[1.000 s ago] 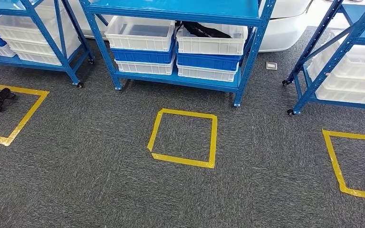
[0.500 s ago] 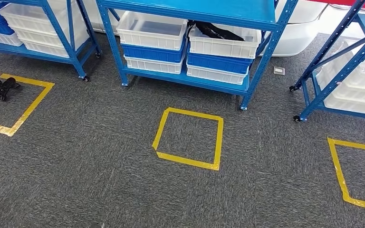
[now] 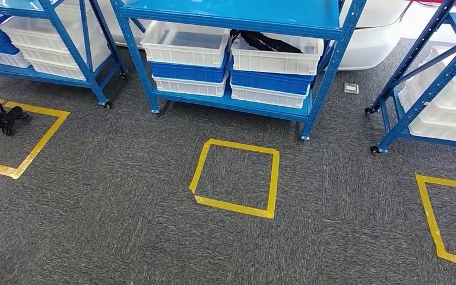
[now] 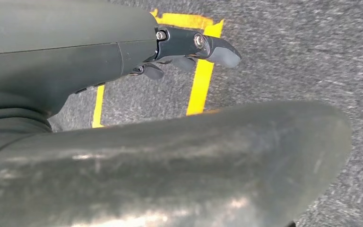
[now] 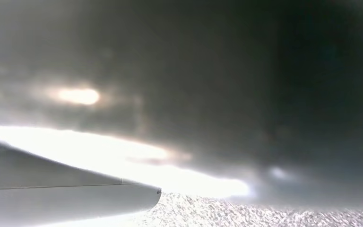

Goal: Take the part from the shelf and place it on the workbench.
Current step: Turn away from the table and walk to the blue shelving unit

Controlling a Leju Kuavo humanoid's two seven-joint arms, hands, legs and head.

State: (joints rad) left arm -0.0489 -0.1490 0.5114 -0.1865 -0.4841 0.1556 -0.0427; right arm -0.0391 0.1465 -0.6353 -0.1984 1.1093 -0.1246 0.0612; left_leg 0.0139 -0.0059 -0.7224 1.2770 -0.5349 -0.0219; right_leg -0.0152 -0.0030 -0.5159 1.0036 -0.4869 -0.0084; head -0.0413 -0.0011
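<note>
Left hand [image 4: 172, 46] hanging low over grey carpet [image 3: 124, 225], fingers loosely apart and holding nothing, presumably parked at the side for the approach; right hand [image 5: 66, 194] too blurred and glared to tell, so state not recorded. Ahead on the floor, yellow tape square [image 3: 237, 207] just before the blue shelf [image 3: 231, 12], probably a standing mark for reaching it. Farther in, black part [image 3: 267, 40] lying in the right-hand upper white bin [image 3: 276, 59], long axis slanting from back left toward front right, far end hidden under the shelf board.
</note>
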